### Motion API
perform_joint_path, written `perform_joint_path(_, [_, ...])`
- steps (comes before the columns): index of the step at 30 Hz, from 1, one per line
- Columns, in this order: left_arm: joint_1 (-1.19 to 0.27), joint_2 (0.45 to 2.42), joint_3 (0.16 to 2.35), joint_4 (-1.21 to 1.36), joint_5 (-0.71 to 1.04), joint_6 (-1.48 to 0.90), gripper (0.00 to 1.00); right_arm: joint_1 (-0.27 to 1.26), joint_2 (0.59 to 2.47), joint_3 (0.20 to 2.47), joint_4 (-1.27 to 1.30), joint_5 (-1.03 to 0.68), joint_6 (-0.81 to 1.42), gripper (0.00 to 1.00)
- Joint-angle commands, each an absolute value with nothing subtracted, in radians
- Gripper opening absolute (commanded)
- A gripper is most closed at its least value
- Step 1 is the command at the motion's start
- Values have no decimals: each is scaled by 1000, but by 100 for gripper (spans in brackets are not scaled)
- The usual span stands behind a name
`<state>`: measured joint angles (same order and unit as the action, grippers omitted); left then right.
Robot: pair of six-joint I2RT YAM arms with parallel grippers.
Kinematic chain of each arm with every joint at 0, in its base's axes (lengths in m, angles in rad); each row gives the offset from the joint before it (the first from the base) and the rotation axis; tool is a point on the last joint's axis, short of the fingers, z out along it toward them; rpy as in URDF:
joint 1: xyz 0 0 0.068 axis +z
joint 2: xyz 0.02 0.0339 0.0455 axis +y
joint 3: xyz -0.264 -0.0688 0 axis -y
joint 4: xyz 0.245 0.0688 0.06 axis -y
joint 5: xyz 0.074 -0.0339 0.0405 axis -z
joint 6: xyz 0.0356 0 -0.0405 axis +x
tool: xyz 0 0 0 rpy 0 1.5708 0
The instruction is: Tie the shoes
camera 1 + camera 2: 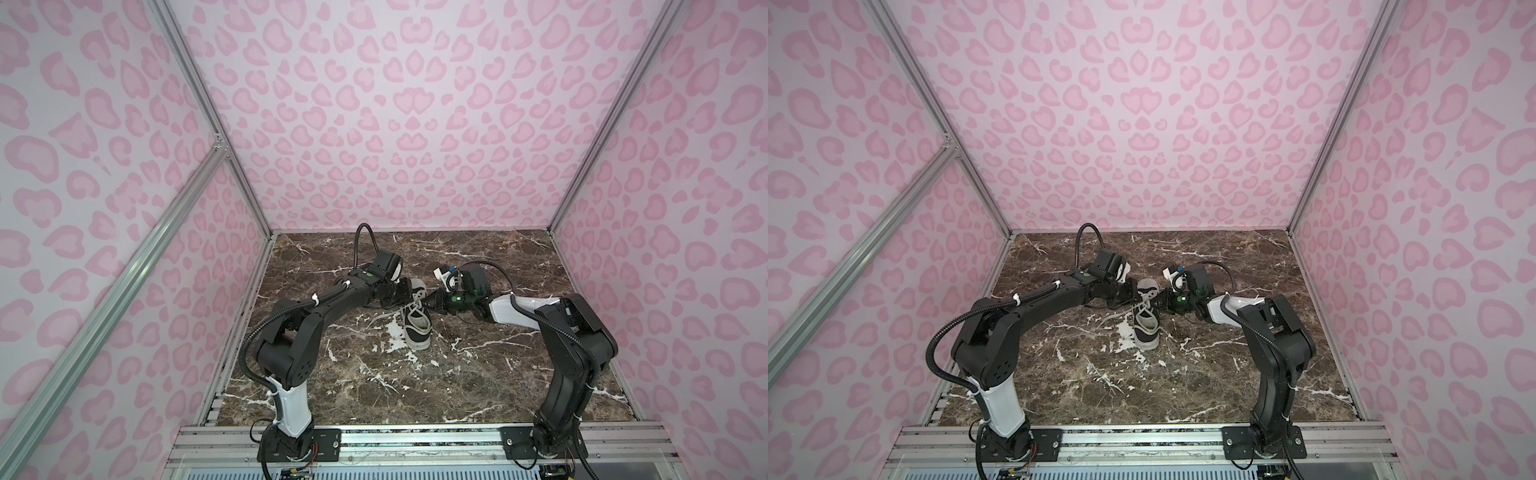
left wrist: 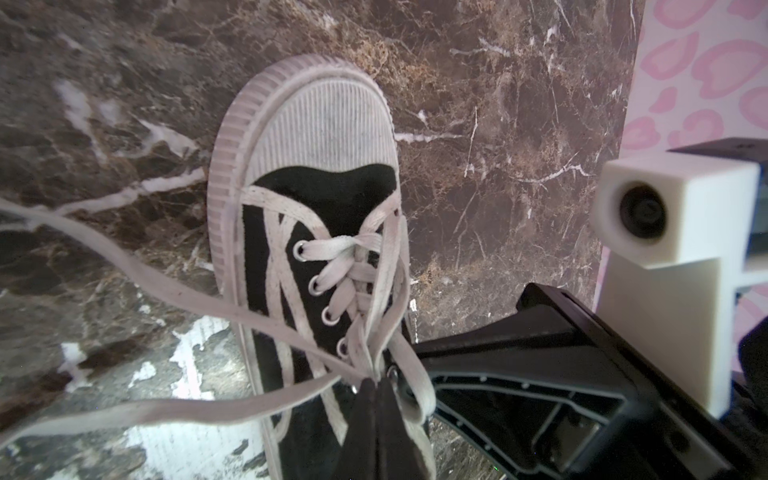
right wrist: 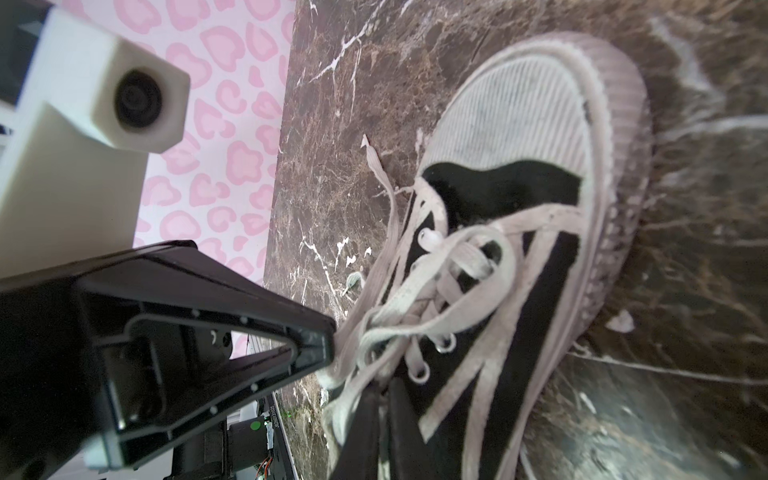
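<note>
Left gripper (image 2: 376,387) is pinched fully together on the laces (image 2: 332,247), right by the top eyelets, with strands fanning out from its tip. Facing it almost tip to tip, the right gripper (image 3: 383,384) is closed to a thin slit and nips a lace loop. Directly beneath the pair stands the shoe (image 1: 415,322), upright on its sole on the brown marble table (image 1: 498,374), with its toe pointing away from the arm bases toward the back wall. It's black canvas with pale side stripes, a ribbed, scuffed white toe cap and sole, metal eyelets and flat off-white laces. Loose lace ends trail over the table on the left gripper's side.
</note>
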<state>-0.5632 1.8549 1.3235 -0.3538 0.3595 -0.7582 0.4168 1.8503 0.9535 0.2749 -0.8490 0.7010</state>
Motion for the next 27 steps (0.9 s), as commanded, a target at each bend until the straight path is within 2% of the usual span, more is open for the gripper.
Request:
perform_joint_path(1, [-565,1864,1325,-331,369,-761,3,420,1865,948,331,-876,725,10])
perform_joint_path(27, [-574,1878,1318,-306,376,-779,3,422,1885,932,436,-912,802,16])
